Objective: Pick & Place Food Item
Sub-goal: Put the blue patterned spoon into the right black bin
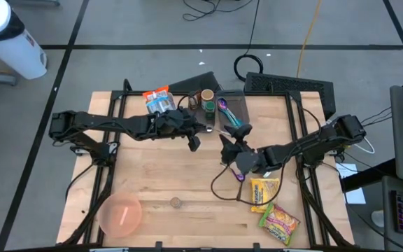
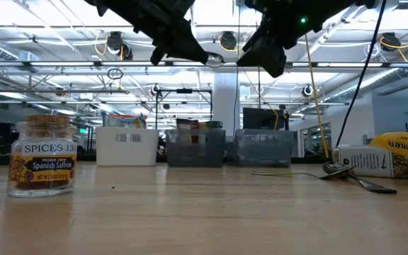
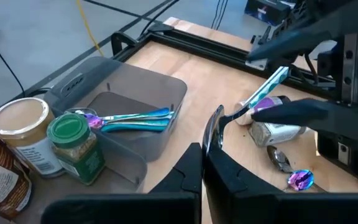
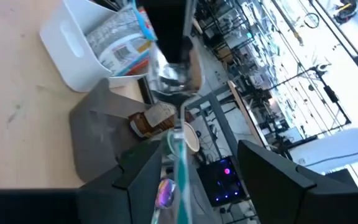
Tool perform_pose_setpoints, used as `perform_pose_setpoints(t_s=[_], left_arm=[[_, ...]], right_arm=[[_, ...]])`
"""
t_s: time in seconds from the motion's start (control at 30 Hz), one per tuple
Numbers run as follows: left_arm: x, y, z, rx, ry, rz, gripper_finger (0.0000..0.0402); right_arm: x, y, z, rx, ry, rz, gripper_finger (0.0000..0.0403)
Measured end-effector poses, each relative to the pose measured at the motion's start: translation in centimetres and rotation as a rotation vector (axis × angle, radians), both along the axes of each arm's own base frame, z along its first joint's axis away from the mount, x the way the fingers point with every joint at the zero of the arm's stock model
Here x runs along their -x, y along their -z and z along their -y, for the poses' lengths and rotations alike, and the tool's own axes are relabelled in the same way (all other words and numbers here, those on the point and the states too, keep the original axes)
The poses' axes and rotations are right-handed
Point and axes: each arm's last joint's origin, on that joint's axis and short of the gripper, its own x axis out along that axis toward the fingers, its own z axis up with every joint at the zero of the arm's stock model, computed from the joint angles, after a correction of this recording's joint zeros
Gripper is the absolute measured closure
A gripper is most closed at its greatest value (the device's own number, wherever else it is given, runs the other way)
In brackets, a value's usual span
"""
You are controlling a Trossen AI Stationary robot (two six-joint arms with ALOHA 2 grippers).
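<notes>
Both arms meet above the middle of the worktop [image 1: 187,175], passing a spoon [image 3: 253,104] between them. The left tool [image 3: 202,163] is pressed together on the spoon's metal bowl end, while the right tool [image 4: 191,163] stands spread around the teal handle, not yet clamped. The food packets [image 1: 271,206] lie untouched near the right front corner. If the left lets go early, I reckon the spoon drops onto the wood

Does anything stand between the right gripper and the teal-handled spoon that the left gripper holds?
Nothing visible does. The teal-handled metal spoon, gripped at its bowl by the left gripper, reaches with its handle between the right gripper's open fingers.
</notes>
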Motion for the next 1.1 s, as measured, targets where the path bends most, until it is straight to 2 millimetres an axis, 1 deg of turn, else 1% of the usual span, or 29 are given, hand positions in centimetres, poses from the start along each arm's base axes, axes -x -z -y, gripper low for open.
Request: perform_pose_setpoints(t_s=[0.23,0.4,0.57,0.93,1.0,1.1], left_arm=[[-0.06,-0.13,-0.01,-0.009,0.004,0.012,0.0399],[-0.12,-0.27,-0.01,-0.013,0.005,0.027,0.0399],[-0.13,-0.29,-0.01,-0.016,0.007,0.029,0.0398],[-0.15,-0.32,-0.01,-0.018,0.007,0.032,0.0396],[-0.15,-0.32,-0.01,-0.019,0.007,0.031,0.0396],[-0.15,-0.32,-0.01,-0.021,0.008,0.031,0.0398]], right_arm=[[0.01,-0.02,0.07,0.013,-0.002,-0.017,0.0216],[0.04,0.09,0.24,0.017,0.003,-0.033,0.0240],[0.06,0.12,0.24,0.019,0.002,-0.037,0.0275],[-0.03,0.14,0.75,0.018,0.017,-0.039,0.0372],[-0.03,0.15,0.81,0.018,0.015,-0.043,0.0382],[-0.03,0.18,0.81,0.020,0.014,-0.047,0.0385]])
